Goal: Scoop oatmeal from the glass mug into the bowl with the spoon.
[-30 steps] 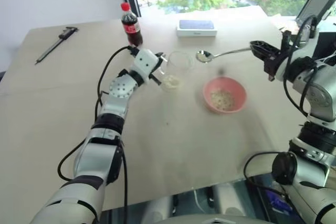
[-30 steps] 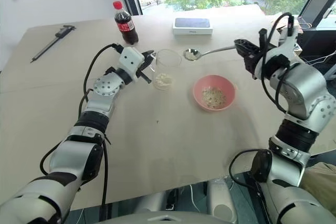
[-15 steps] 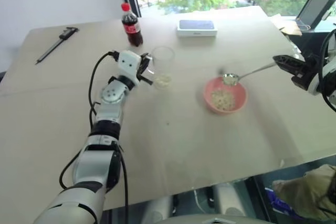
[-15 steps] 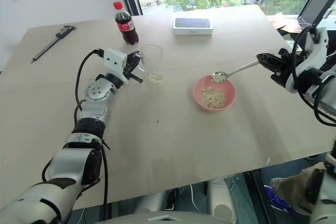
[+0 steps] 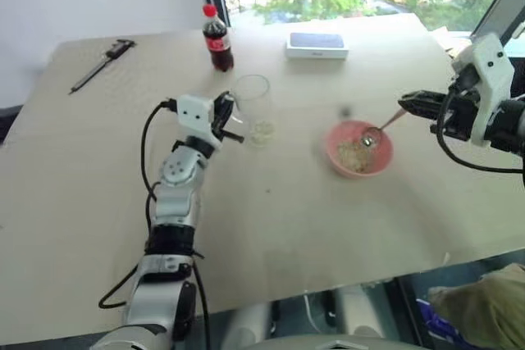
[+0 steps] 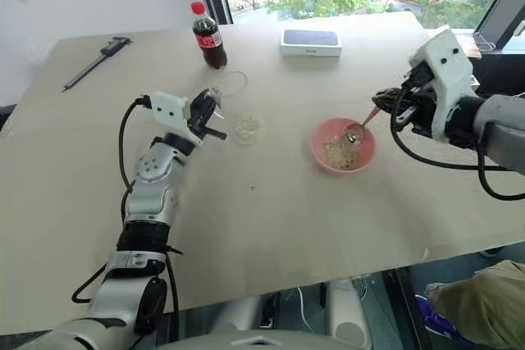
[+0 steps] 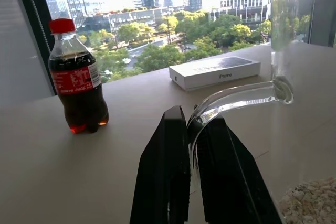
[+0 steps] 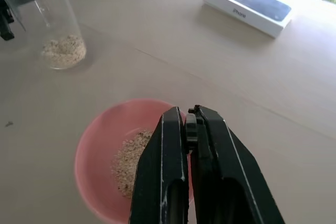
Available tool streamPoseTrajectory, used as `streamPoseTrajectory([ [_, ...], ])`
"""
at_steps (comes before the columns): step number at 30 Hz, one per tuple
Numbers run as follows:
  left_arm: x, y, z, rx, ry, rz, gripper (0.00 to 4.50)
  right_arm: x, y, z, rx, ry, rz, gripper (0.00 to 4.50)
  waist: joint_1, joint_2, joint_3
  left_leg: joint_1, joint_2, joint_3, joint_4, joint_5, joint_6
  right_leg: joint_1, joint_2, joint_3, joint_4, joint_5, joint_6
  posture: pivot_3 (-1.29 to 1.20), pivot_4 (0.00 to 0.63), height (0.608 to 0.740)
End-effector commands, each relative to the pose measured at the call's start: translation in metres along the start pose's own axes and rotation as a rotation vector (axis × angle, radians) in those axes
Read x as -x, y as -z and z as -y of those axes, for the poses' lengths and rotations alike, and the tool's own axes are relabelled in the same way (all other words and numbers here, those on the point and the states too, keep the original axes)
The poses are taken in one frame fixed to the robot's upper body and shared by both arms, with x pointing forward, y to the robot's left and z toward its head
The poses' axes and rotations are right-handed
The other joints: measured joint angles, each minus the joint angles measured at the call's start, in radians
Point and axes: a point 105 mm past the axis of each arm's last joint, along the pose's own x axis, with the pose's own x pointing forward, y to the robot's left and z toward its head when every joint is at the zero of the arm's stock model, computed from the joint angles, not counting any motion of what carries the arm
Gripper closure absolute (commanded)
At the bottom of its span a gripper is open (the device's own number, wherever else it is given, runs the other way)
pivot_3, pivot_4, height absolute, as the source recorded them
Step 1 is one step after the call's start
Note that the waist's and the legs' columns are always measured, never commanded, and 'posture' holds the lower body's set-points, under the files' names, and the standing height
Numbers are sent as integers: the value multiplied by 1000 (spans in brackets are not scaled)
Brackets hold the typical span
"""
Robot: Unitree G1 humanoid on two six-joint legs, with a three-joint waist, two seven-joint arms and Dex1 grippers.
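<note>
The clear glass mug (image 5: 253, 108) stands left of centre on the table, with a small heap of oatmeal (image 5: 262, 129) at its bottom. My left gripper (image 5: 223, 116) is shut on the mug's handle (image 7: 236, 98). To the right sits the pink bowl (image 5: 336, 153), holding oatmeal (image 8: 128, 156) of its own. My right gripper (image 5: 410, 102) is shut on the handle of the silver spoon (image 5: 385, 125). The spoon slants down to the left, and its head lies inside the bowl over the flakes.
A cola bottle (image 5: 217, 38) with a red cap stands behind the mug. A white phone box (image 5: 317, 44) lies at the far middle, and a dark caliper (image 5: 102, 63) at the far left. The table's right edge runs close to my right arm.
My right gripper has rolled and carried the spoon from beside the mug down into the bowl. My left gripper, still on the handle, has drawn back a little. The camera view has shifted.
</note>
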Motion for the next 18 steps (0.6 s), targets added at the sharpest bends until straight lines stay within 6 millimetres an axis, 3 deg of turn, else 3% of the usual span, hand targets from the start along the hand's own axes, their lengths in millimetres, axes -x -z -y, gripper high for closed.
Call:
streamPoseTrajectory([
  [1,2,-21,-1,-3,-21,69,4360,5,-20,5,17,12,83,4500,3,0,0,0,0,0,0,0,0,0,0,0,0,0,0,0,150,740],
  [4,6,-21,0,-36,-18,54,4360,4,-25,26,-227,71,175,4500,8,-1,0,0,0,0,0,0,0,1,-1,0,-1,0,-1,0,150,740],
  [7,9,-21,3,-75,-5,43,4360,-5,-51,31,-448,25,340,4500,4,-1,0,1,0,0,0,0,0,1,-1,1,-1,1,-2,0,150,740],
  [12,13,-19,4,-100,-10,24,4360,-30,-87,12,-674,-135,471,4500,-2,-1,0,1,1,0,-1,0,-1,0,0,2,-1,1,-2,0,150,740],
  [18,18,-21,4,-141,-10,21,4360,-59,-104,-18,-765,-296,459,4500,-1,-1,0,-2,0,0,-1,0,0,-2,-1,1,-1,1,-2,0,150,740],
])
